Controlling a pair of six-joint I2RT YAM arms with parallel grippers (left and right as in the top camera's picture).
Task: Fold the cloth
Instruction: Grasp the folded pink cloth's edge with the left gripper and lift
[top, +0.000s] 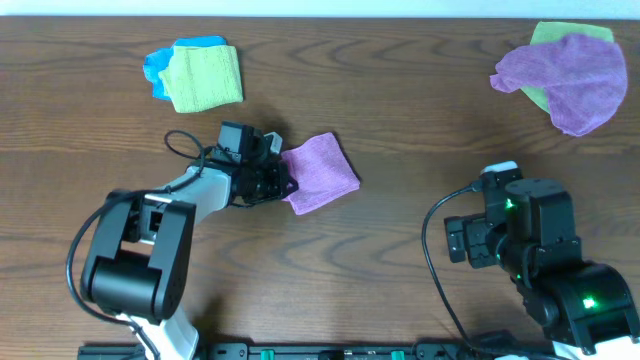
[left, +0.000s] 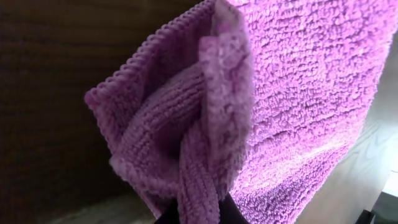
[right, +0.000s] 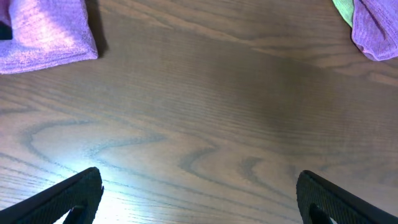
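The pinkish-purple cloth (top: 320, 172) lies folded over on the wooden table near its middle. My left gripper (top: 285, 183) is shut on the cloth's left edge. In the left wrist view the cloth (left: 292, 93) fills the middle and upper right, and a bunched fold of it (left: 199, 180) runs down between the dark jaws. My right gripper (top: 462, 240) hovers open over bare wood at the right, far from the cloth. In the right wrist view its fingers (right: 78, 196) stand wide apart with nothing between them, and the cloth (right: 46, 31) shows at the top left.
A lime-green cloth on a blue one (top: 200, 75) lies at the back left. A violet cloth over a green one (top: 568, 75) sits at the back right, its edge showing in the right wrist view (right: 373, 28).
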